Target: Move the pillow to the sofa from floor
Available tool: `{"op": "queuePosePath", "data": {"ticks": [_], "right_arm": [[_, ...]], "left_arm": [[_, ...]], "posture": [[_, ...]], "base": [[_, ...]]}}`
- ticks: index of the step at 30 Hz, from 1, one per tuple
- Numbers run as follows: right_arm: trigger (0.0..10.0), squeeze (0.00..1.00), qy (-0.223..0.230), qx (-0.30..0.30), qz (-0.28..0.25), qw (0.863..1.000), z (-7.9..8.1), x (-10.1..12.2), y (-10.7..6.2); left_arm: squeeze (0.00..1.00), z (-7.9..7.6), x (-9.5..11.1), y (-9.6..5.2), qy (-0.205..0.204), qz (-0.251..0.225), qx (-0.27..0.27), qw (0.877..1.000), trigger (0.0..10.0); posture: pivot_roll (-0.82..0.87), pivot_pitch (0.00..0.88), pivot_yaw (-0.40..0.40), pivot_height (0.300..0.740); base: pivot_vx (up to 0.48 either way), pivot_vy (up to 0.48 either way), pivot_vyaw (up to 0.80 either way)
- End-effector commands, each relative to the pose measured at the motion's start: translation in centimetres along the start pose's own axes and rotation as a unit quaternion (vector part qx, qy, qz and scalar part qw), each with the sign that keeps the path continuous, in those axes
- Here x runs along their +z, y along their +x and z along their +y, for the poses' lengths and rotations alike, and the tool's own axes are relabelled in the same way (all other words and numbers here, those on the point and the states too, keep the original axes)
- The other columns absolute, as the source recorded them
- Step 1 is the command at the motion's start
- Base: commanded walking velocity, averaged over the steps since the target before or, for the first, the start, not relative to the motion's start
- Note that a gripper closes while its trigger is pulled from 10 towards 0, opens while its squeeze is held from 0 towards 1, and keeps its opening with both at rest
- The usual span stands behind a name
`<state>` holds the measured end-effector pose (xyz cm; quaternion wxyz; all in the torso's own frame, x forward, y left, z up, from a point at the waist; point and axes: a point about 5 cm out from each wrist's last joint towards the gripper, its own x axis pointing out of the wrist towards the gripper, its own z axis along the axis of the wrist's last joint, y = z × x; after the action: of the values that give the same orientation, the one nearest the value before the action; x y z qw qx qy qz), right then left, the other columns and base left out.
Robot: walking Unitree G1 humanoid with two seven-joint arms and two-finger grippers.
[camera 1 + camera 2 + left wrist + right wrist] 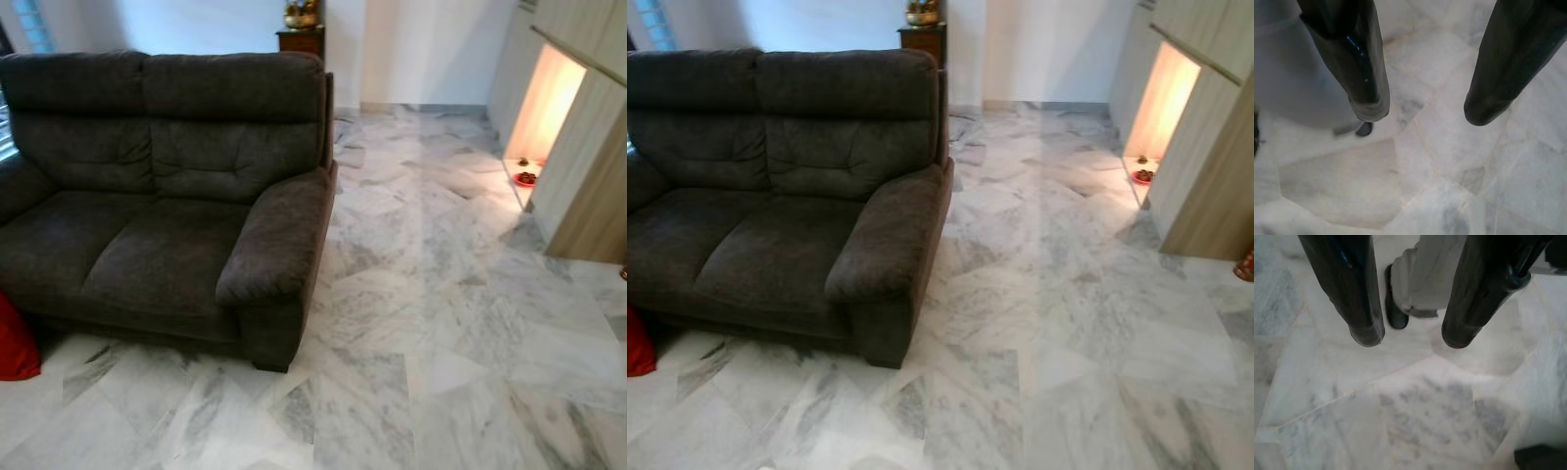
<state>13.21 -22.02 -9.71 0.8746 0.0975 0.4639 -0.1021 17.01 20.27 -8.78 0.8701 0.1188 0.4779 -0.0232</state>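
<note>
Down at my wrists, each camera looks past its own fingers to pale marble floor — my left gripper hangs spread over bare tiles, my right gripper hangs spread too, with my grey leg behind it. From my head I see the dark grey sofa and the red pillow on the floor, touching the sofa's front at my far left. A lit wooden cabinet stands well to the right.

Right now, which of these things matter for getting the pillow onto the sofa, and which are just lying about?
For the job:
- red pillow, on the floor by the sofa's front corner
- dark grey sofa, seats bare

Just there:
- wooden cabinet behind the sofa
- small red thing in the lit alcove
- marble floor
</note>
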Motion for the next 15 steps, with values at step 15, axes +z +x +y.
{"op": "queuePosePath", "data": {"ticks": [15], "right_arm": [[10.0, 0.00, 0.011, 0.006, 0.002, 1.000, 1.11, 0.31, 0.31]], "left_arm": [[0.00, 0.79, -1.00, -0.21, 0.002, 0.016, 0.008, 1.000, 10.0]], "posture": [[-0.09, 0.046, 0.034, 0.740]], "base": [[0.000, 0.480, -0.11]]}}
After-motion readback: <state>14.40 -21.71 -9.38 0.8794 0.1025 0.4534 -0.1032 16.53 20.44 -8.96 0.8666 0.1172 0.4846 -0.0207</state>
